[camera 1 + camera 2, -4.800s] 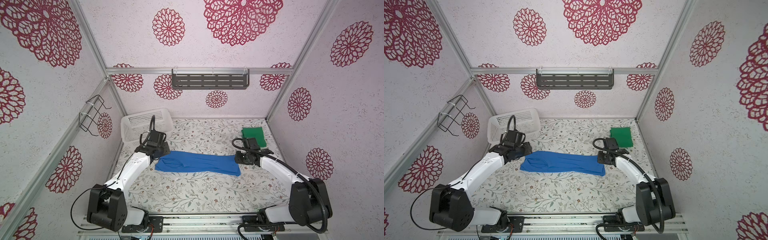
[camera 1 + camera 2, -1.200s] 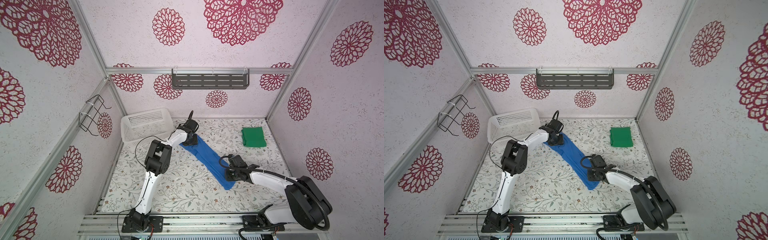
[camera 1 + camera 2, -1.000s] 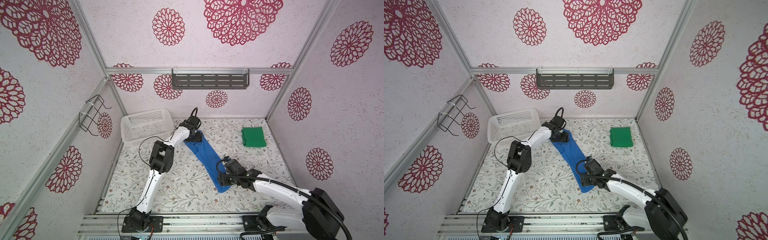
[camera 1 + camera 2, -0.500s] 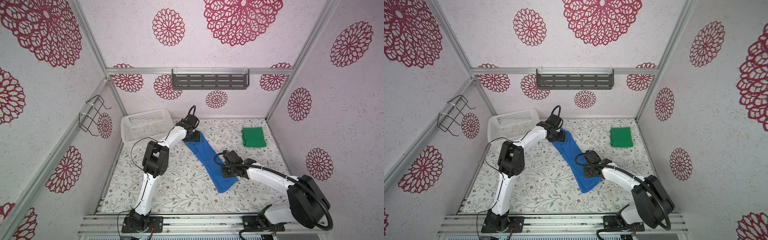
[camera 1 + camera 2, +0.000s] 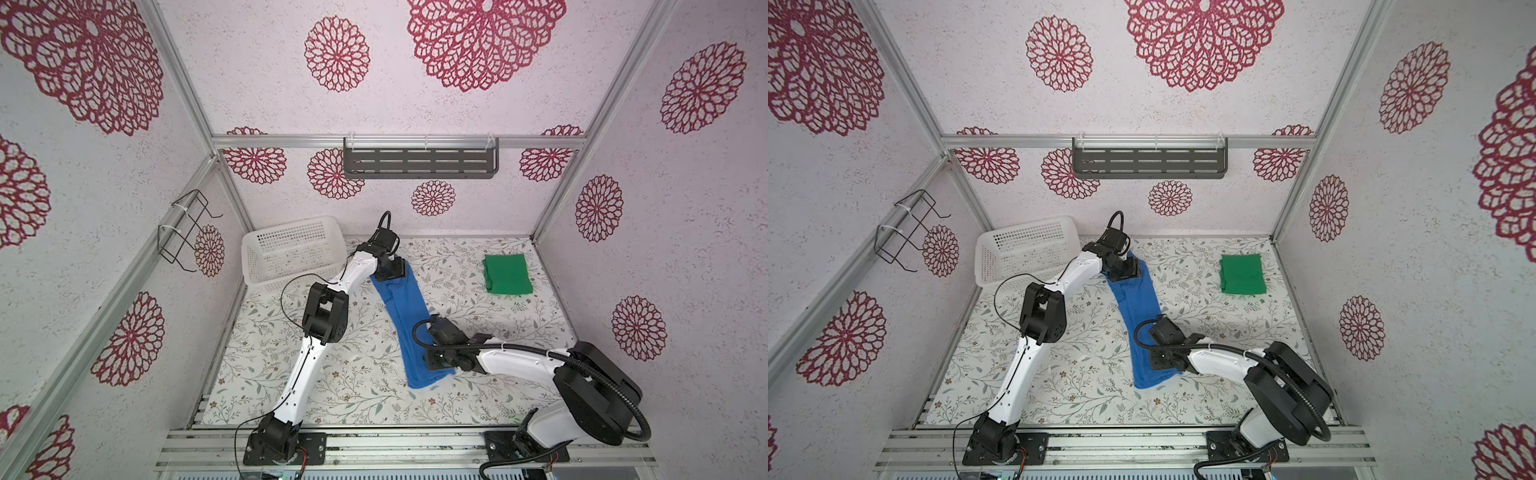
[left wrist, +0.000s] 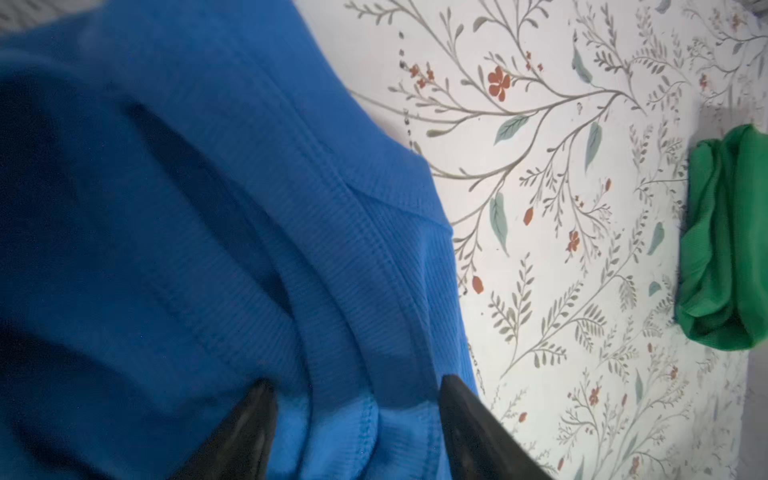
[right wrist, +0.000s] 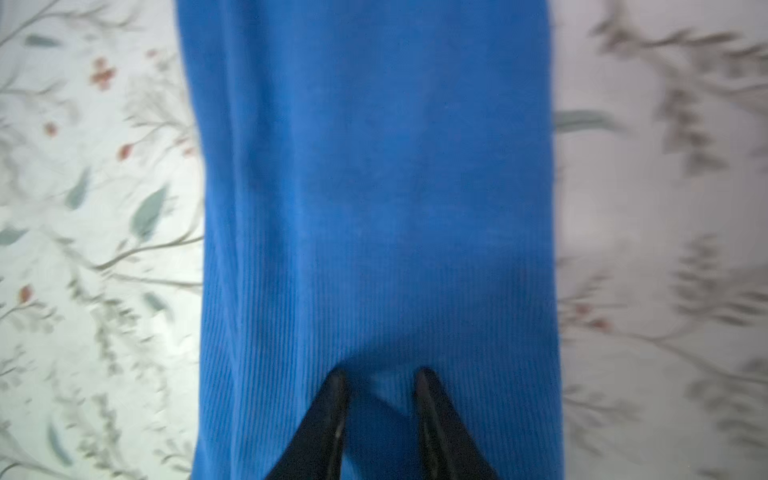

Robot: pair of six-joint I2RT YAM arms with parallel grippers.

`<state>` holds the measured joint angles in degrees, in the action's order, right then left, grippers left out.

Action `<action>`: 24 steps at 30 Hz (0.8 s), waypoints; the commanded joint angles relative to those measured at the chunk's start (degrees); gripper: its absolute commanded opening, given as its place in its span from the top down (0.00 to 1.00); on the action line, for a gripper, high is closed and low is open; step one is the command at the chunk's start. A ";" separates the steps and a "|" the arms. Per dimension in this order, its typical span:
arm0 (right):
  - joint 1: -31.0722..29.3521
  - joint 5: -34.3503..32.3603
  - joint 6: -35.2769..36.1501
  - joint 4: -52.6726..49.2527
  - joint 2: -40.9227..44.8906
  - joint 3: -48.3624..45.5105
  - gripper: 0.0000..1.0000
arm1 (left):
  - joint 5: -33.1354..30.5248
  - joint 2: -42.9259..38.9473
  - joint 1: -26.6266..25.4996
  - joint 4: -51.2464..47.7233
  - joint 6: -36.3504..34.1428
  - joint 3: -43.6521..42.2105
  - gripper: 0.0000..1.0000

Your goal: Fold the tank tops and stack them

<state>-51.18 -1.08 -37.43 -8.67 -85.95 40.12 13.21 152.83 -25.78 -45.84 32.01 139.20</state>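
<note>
The blue tank top (image 5: 405,316) (image 5: 1138,307) lies as a long narrow strip, running from the back middle of the table toward the front. My left gripper (image 5: 390,272) (image 6: 355,380) sits on its far end, and the fingers flank a gathered bunch of hem. My right gripper (image 5: 434,365) (image 7: 380,372) sits low on the near end, its fingers close together with a pinch of blue cloth (image 7: 374,187) between them. The green tank top (image 5: 508,275) (image 5: 1242,274) (image 6: 731,249) lies folded at the back right, apart from both grippers.
A white perforated basket (image 5: 291,245) (image 5: 1025,245) stands at the back left, just beside the left arm. A dark shelf (image 5: 419,164) hangs on the back wall and a wire rack (image 5: 187,228) on the left wall. The table is floral-patterned.
The blue strip has swung from lying across the table to running front to back. In the last half second its near end shifted left with my right gripper. My left gripper has opened wider over the cloth.
</note>
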 commanded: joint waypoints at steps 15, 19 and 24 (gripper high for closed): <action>4.26 7.74 0.71 -23.69 10.88 8.26 0.48 | -10.18 -30.13 -0.32 0.49 -9.46 -22.72 0.00; 6.63 12.43 0.45 -22.70 13.25 5.06 0.54 | -11.38 -47.81 -1.87 8.93 -2.87 -47.08 0.00; 7.03 17.92 -3.95 -15.49 14.71 -0.62 0.55 | -7.18 -68.53 -4.75 21.75 12.31 -79.02 0.14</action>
<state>-44.29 11.73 -38.61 -27.44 -73.28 41.30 4.34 88.20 -28.71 -30.89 34.83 71.85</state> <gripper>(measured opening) 0.454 0.877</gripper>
